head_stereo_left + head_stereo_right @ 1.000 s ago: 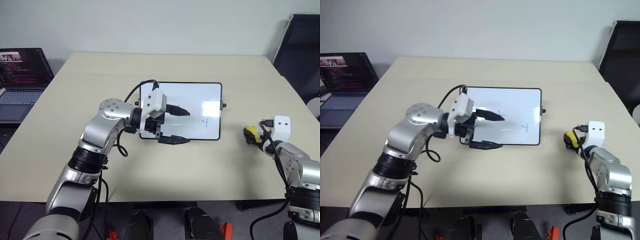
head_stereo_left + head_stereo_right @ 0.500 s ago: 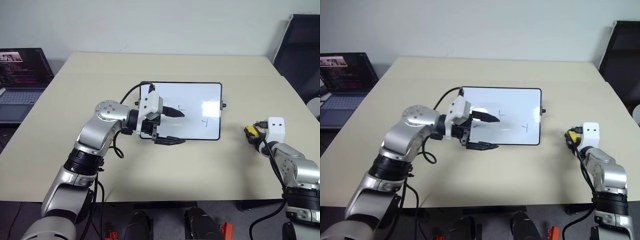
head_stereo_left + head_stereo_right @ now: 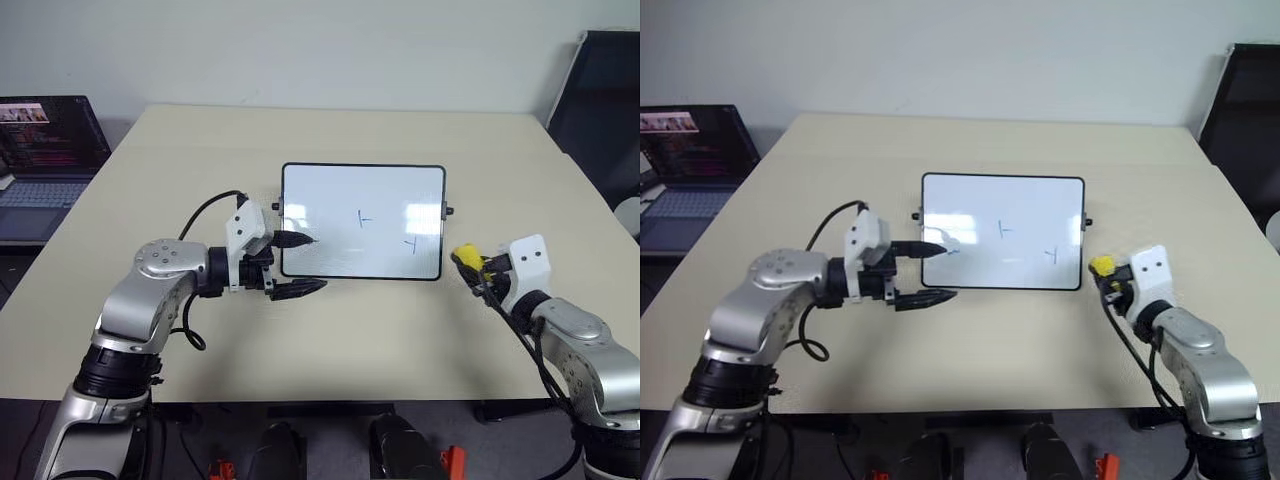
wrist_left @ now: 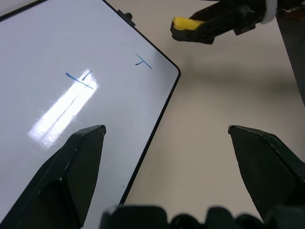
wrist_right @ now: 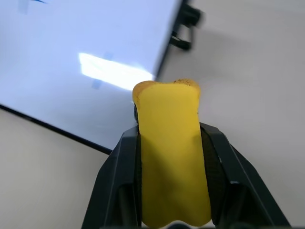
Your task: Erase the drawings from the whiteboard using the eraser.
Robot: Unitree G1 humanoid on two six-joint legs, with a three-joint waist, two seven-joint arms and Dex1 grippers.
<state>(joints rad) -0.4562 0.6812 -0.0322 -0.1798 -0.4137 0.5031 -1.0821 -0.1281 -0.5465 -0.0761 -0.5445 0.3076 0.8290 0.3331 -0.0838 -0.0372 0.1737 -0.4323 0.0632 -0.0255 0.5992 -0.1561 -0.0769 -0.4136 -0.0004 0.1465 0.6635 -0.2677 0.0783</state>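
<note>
The whiteboard lies flat at the table's middle. Two small T-like drawings sit on its right half, one near the centre and one toward the near right corner; a faint blue squiggle lies near the left glare patch. My left gripper hovers open at the board's near left corner, one finger over the board, the other over the table. My right gripper is shut on the yellow eraser, held above the table just right of the board's near right corner. The eraser juts out past the fingers.
An open laptop stands at the table's far left edge. A black chair is beyond the right side. The beige table is bare in front of the board.
My left arm has drawn back leftward off the board's middle to its near left corner. My right gripper has closed on the eraser, lifted it and carried it left toward the board.
</note>
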